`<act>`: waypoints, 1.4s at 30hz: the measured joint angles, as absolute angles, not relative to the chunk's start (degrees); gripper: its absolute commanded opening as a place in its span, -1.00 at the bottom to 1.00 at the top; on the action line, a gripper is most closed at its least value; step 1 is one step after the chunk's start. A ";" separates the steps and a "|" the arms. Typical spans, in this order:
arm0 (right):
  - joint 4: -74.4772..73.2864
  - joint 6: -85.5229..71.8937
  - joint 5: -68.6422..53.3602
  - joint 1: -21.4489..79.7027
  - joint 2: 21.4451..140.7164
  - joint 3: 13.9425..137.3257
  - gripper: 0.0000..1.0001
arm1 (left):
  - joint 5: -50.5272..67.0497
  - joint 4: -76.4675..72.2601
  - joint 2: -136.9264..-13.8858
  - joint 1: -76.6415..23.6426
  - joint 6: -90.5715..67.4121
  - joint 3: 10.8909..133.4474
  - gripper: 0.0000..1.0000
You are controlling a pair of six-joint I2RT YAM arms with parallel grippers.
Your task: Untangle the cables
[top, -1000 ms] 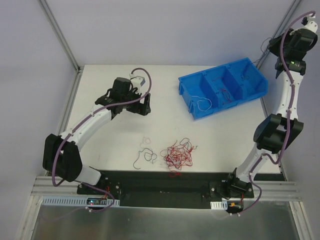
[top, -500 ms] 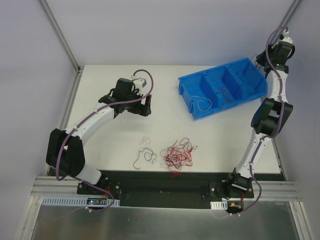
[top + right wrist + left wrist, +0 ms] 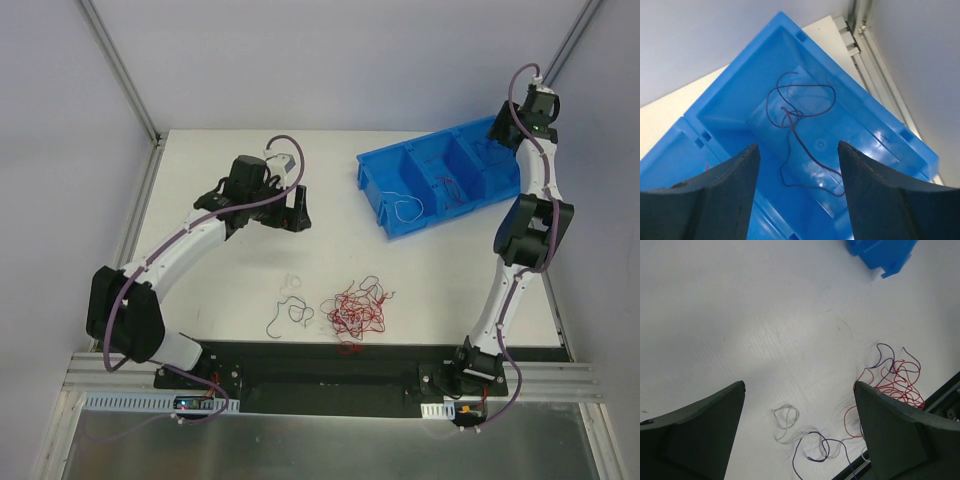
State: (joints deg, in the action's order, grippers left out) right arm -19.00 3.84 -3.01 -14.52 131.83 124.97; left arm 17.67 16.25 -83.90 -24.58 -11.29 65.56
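Observation:
The cables form a mostly red tangle (image 3: 355, 308) near the table's front edge, also showing in the left wrist view (image 3: 895, 382). To its left lie a loose white strand (image 3: 786, 416) and a dark strand (image 3: 822, 447). My left gripper (image 3: 799, 385) hovers open and empty high above these loose strands, at the table's back left (image 3: 290, 210). My right gripper (image 3: 799, 146) stands open above the right end compartment of the blue bin (image 3: 740, 100). A dark red cable (image 3: 800, 107) lies loose on that compartment's floor, apart from the fingers.
The blue bin (image 3: 445, 175) stands at the back right with three compartments; a white strand (image 3: 405, 207) lies in the left one and red strands (image 3: 452, 188) in the middle one. A metal frame post rises just behind the bin's right end.
The right arm swung left from the side wall to over the bin's right end and its gripper opened. The left gripper shifted slightly right.

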 measured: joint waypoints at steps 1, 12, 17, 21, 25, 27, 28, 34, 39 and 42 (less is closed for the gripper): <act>-21.17 4.71 -1.10 -14.04 131.83 125.95 0.42 | 17.67 16.27 -82.74 -25.28 -11.40 65.54 0.82; -33.30 1.34 12.12 -9.32 102.41 100.16 0.54 | 14.17 15.77 -67.81 -42.02 -10.39 65.47 0.83; -28.73 -7.16 0.34 -4.95 77.78 74.61 0.49 | 12.34 16.49 -68.27 -42.28 -10.76 65.47 0.85; -25.04 -11.03 -11.27 2.42 66.37 56.34 0.48 | 11.94 17.12 -68.69 -42.17 -11.14 65.45 0.86; -24.84 -11.51 -18.81 8.80 58.63 41.52 0.48 | 14.74 17.26 -68.69 -39.22 -12.73 65.45 0.84; -25.58 -11.46 -21.06 10.46 54.02 36.77 0.48 | 18.11 16.84 -68.77 -35.46 -14.70 65.41 0.83; -26.55 -11.31 -21.89 11.25 51.46 35.07 0.48 | 19.62 16.38 -68.97 -33.56 -15.81 65.34 0.83; -26.68 -11.38 -23.42 13.56 42.85 32.21 0.43 | 23.97 15.18 -72.75 -28.42 -18.83 64.90 0.93; -20.36 -13.82 -21.28 18.20 47.42 31.90 0.42 | 27.07 15.22 -77.14 -28.38 -20.25 64.86 0.83; -14.96 -15.35 -17.37 25.63 50.70 31.86 0.41 | 28.05 15.29 -79.33 -28.38 -20.45 64.86 0.83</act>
